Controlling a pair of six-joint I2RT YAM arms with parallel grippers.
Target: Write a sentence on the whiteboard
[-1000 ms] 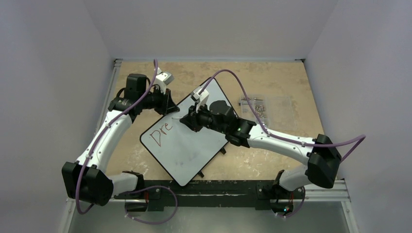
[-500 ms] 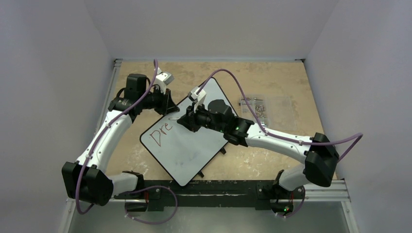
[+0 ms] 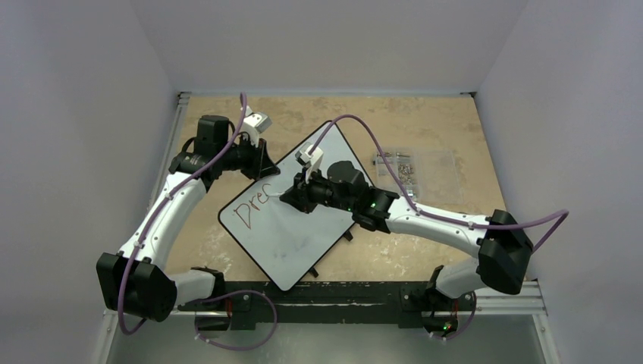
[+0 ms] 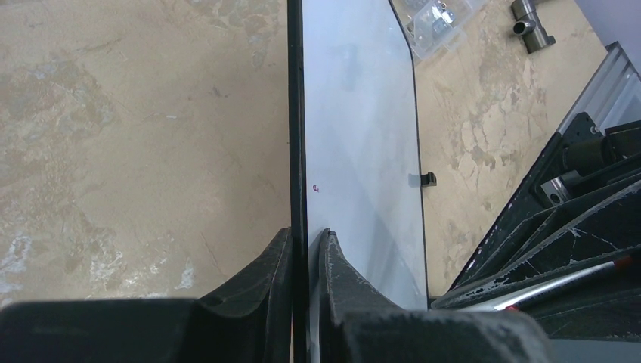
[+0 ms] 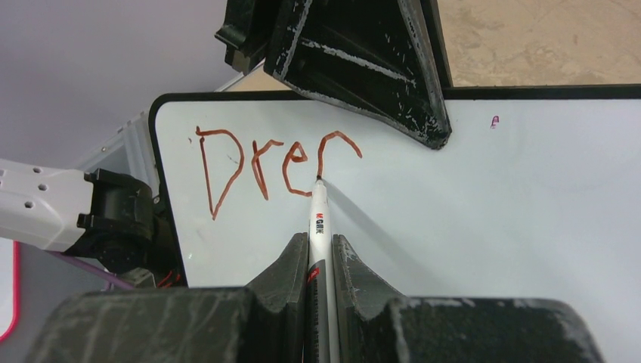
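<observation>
A 4th red stroke now follows "Dre".
The white black-rimmed whiteboard (image 3: 292,227) stands tilted and skewed on the mottled tan tabletop (image 3: 425,129). The right gripper (image 5: 318,243) clamps a white red-ink marker (image 5: 317,215), tip touching the board; the left gripper (image 4: 306,240) pinches its rim.

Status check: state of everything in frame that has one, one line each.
whiteboard: propped at a slant, red "Dre" plus a part-drawn letter on it.
marker: uncapped, tip on the whiteboard.
left gripper: shut on the whiteboard's edge.
right gripper: shut on the marker.
box: apart from the whiteboard, small parts inside; lid state unclear.
</observation>
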